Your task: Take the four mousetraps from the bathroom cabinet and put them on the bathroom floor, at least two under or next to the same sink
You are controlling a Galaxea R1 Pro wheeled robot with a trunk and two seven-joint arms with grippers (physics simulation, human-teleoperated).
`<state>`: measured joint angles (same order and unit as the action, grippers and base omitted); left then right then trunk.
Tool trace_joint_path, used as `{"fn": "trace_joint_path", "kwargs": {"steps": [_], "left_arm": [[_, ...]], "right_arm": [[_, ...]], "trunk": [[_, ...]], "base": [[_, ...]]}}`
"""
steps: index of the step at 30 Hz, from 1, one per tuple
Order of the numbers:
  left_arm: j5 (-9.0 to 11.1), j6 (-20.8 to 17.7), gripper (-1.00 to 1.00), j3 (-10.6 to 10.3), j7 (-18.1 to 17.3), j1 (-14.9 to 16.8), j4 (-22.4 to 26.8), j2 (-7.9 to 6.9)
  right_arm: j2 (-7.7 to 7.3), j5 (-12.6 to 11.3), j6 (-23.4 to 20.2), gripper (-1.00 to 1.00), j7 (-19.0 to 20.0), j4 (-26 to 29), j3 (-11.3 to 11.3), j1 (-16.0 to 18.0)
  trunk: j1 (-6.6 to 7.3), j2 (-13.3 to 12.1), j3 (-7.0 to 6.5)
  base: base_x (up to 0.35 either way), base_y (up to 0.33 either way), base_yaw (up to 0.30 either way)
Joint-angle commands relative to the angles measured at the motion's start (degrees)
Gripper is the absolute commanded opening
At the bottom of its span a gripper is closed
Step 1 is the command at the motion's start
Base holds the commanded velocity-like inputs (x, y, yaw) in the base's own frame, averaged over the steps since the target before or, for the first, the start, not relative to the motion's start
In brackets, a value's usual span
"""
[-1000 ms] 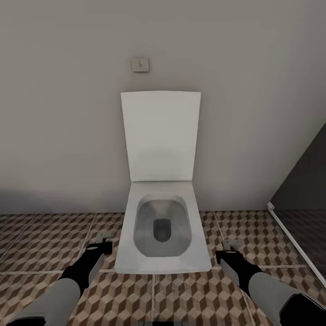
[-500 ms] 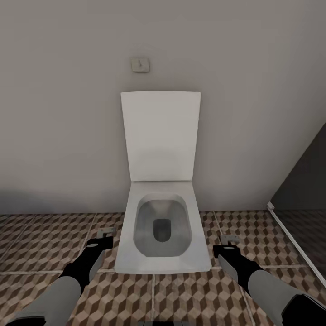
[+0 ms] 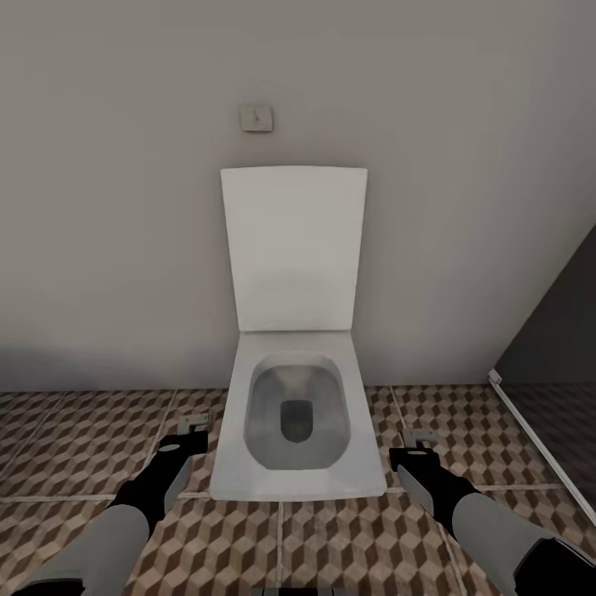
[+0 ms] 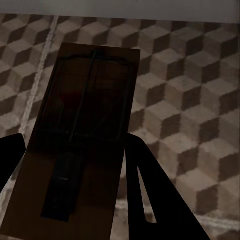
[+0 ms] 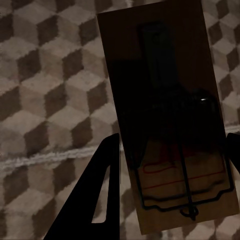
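While we face a white square-bowled toilet [image 3: 296, 414] with its flat lid raised against the plain grey wall [image 3: 124, 207], our two arms reach forward on either side of the bowl above the bathroom floor of brown and beige cube-patterned tiles [image 3: 83, 447].

Our left end effector [image 3: 192, 429] hangs just beside the toilet's left edge. In the left wrist view its black fingers [image 4: 150, 195] sit on both long sides of a flat rectangular mousetrap with a dark brown wood base and thin wire parts [image 4: 82, 135], so we hold that trap clamped between them, above the tiled floor.

Our right end effector [image 3: 418, 440] hangs near the toilet's right front corner. In the right wrist view its black fingers [image 5: 102, 190] likewise flank a second flat brown wooden mousetrap with a wire bail and red printed lines [image 5: 170, 120], gripped between them over the same patterned tiles. We cannot tell whether either trap touches the floor.

A small square grey plate [image 3: 257, 117] is set in the wall above the lid. At the right, a pale strip [image 3: 538, 447] borders a darker grey-tinted floor area [image 3: 571, 422] beside a dark panel [image 3: 563, 314].
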<state>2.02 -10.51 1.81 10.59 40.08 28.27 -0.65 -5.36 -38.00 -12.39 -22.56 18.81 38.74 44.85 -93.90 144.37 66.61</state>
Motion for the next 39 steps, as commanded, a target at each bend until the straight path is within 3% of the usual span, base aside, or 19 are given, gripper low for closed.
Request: {"fn": "trace_joint_path", "kwargs": {"steps": [1,9,39], "left_arm": [[0.2,-0.3,-1.0,0.0,0.2,0.0,0.1,0.01],[0.2,-0.4,-1.0,0.0,0.4,0.0,1.1,0.03],[0.2,-0.2,-1.0,-0.1,0.4,0.0,1.3,0.26]], "right_arm": [[-0.04,-0.4,-0.3,-1.0,-0.2,0.2,0.5,0.0],[-0.12,-0.4,-0.4,-1.0,-0.2,0.2,0.5,0.1],[-0.21,-0.3,-0.2,-1.0,0.0,0.3,0.5,0.0]], "trunk": [[0.01,0.0,0.05],[0.01,0.0,0.05],[-0.76,0.4,6.7]], "base": [[0.0,0.0,0.0],[0.0,0.0,0.0],[0.0,0.0,0.0]]}}
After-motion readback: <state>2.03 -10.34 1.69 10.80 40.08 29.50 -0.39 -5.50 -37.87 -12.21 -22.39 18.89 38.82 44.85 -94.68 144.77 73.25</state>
